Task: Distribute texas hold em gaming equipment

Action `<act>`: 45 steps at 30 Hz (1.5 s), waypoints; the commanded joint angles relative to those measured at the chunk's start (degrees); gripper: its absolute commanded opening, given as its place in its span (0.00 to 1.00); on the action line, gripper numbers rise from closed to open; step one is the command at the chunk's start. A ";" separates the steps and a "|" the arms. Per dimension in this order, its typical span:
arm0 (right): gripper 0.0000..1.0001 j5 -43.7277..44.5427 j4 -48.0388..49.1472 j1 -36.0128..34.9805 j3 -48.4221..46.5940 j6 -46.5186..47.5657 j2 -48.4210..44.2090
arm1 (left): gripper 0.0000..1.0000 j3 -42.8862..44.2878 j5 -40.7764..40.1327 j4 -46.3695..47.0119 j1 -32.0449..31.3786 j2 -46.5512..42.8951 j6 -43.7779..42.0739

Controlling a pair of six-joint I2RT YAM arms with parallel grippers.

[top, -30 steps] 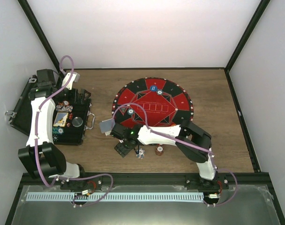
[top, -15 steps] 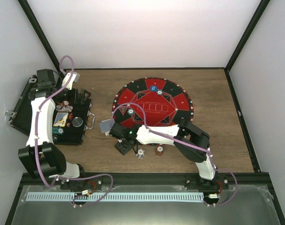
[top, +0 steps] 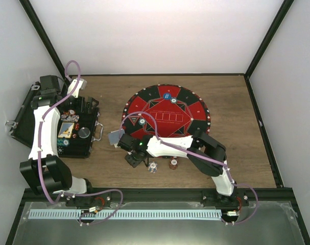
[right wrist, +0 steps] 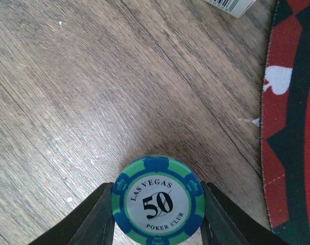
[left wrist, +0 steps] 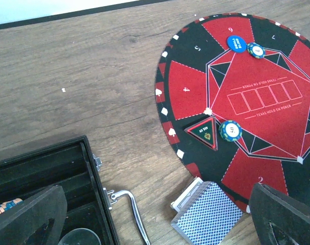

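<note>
The right gripper (right wrist: 158,190) has its two black fingers (right wrist: 92,224) clamped on a round green and blue poker chip (right wrist: 158,200), one finger on each side. The chip's white middle reads "LAS VEGAS", a big "50" and "POKER CLUB". It is face up over the brown wooden table (right wrist: 68,102), just beside the edge of the big round red and black mat (right wrist: 292,127).

The left gripper (left wrist: 155,219) has its fingers wide apart, with nothing between them. In its view the mat shows thin white lines, five little boxes in a row and the words "TEXAS HOLD EM POKER". The numbers 6, 5, 4, 2 and 1 run around its rim. A flat blue button disc (left wrist: 236,43) sits near the 6; its white writing is too small to read. Just beside it is a blue chip with a white-spotted rim (left wrist: 256,50). Another chip like it (left wrist: 230,130) lies next to a small green triangle (left wrist: 205,133). A stack of cards with grey-blue criss-cross backs (left wrist: 208,214) rests right at the mat's edge, near the black case (left wrist: 47,168) and its shiny metal handle (left wrist: 129,209).
</note>
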State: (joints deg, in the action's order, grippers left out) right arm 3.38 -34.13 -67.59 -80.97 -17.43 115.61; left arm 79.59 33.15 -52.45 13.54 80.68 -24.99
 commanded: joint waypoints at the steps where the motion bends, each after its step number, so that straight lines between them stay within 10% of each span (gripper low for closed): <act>1: 0.36 1.43 -0.34 -0.15 -2.48 0.04 -0.58 | 1.00 1.44 0.62 -0.52 0.49 -0.97 -0.82; 13: 0.35 6.00 -3.98 2.04 -1.25 -0.92 -6.79 | 1.00 2.49 0.71 -1.33 0.49 -1.06 -0.88; 26: 0.32 7.08 -0.57 22.41 20.62 -3.72 -22.29 | 1.00 2.67 1.07 -1.78 0.45 -1.32 -1.24; 45: 0.35 6.97 7.84 33.13 26.94 -2.25 -18.05 | 1.00 3.75 1.36 -2.21 0.51 -0.46 -1.33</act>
State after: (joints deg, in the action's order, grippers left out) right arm 9.47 -28.62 -35.33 -54.37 -20.01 96.40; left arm 81.38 33.32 -53.78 13.63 80.49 -25.78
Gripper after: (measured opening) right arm 0.431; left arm 0.999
